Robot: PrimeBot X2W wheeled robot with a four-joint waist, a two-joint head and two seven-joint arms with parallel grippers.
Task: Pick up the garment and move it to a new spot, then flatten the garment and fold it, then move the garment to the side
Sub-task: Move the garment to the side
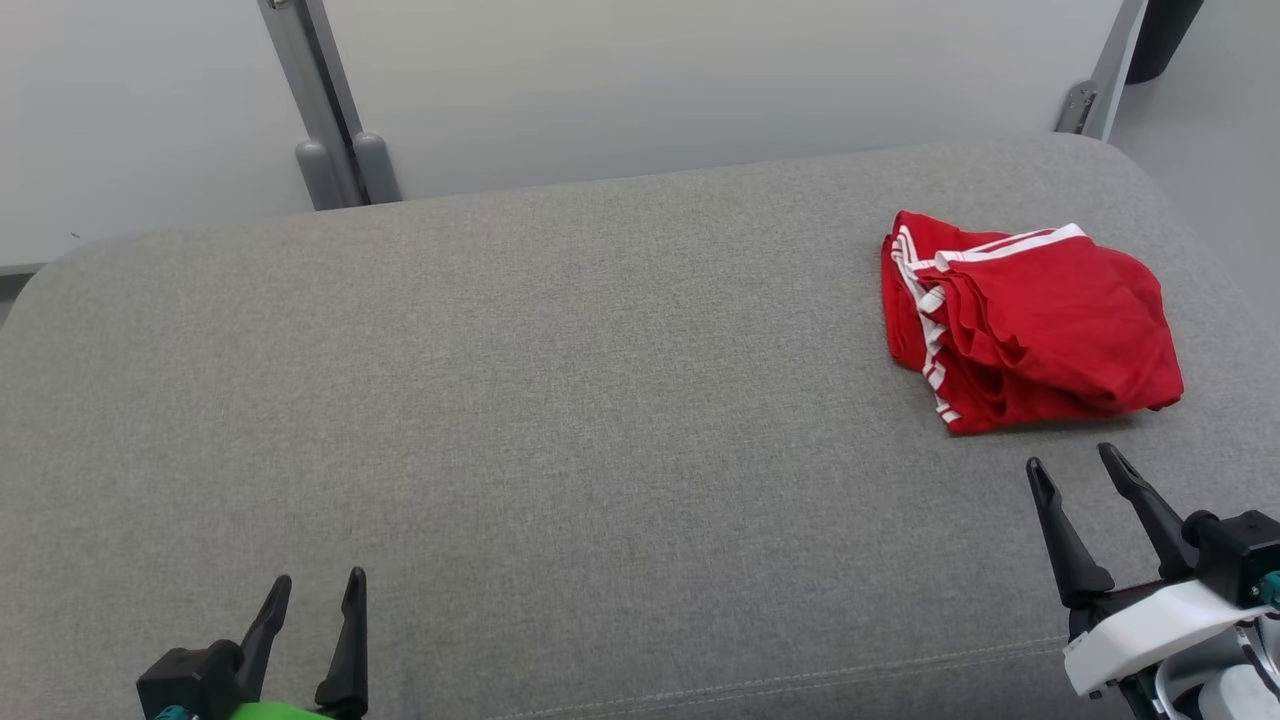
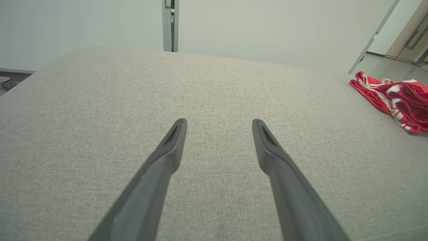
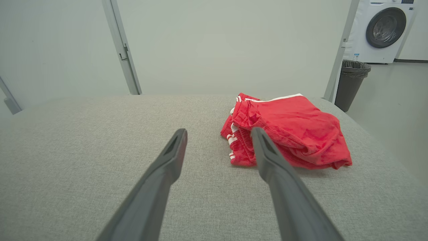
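Grey woven fabric covers the table (image 1: 560,400) in front of me, with pale wall panels (image 1: 700,90) behind it. The red garment (image 1: 1040,320), trimmed with white stripes, lies on this fabric as a loosely folded, rumpled heap. Most of the bare table stretches away to the garment's left, with a narrow margin on its right. My right jaws stand fully open and hold nothing, their dark fingers (image 1: 1065,545) just short of the garment's near edge, pointing at it without touching. My left jaws are parted about as wide and equally empty, their fingers (image 1: 350,640) well apart from the garment, far to its left and nearer to me. Beyond the garment's right side stand a dark waste bin (image 3: 352,83) and a white washing machine (image 3: 384,30).
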